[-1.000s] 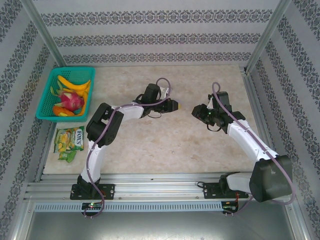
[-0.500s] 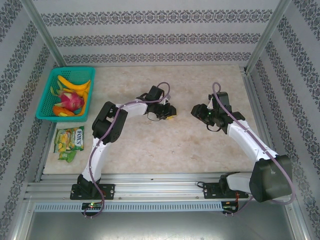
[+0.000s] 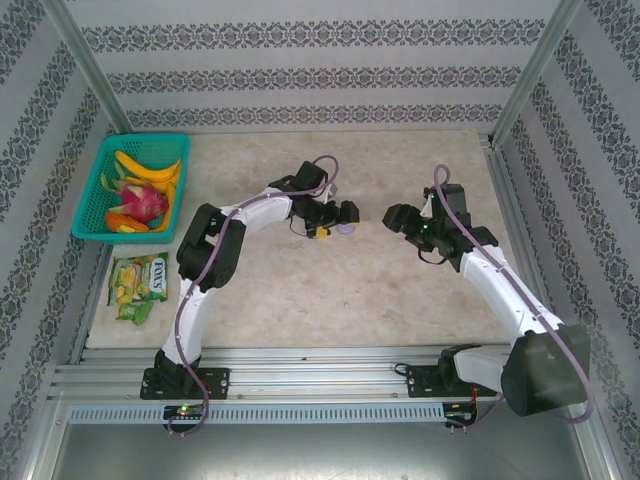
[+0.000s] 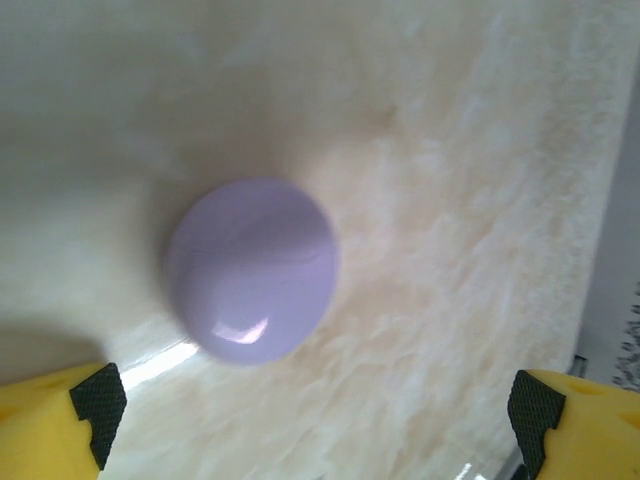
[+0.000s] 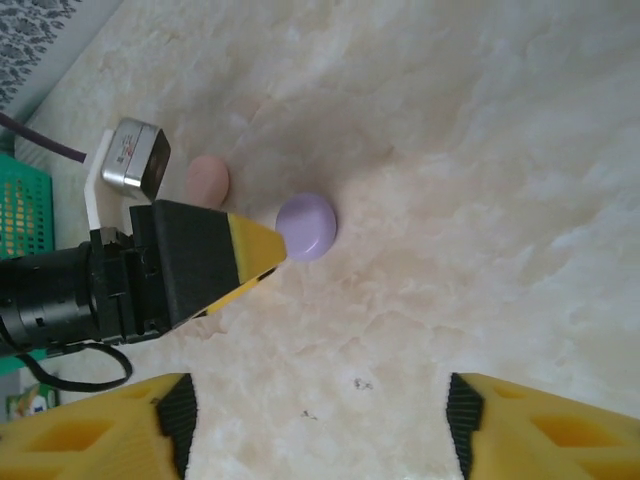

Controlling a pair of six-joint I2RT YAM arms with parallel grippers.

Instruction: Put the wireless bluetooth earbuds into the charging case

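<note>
Left wrist cam: I see my L gripper (image 4: 315,405) w/ fingers spread wide, nothing btwn them. Purple round case (image 4: 252,270), closed, lies flat on marble table (image 4: 480,200) just ahead of the fingertips, apart from both. Right wrist cam: R gripper (image 5: 320,415) fingers also apart, empty; purple case well ahead of it. Pink round case (image 5: 208,180) just behind L gripper, partly hidden.

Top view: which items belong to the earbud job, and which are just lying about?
Job:
- lilac round case, closed, on the table
- pink rounded piece, partly hidden, probably part of the set

Lying about:
- green basket with fruit
- snack packet
</note>
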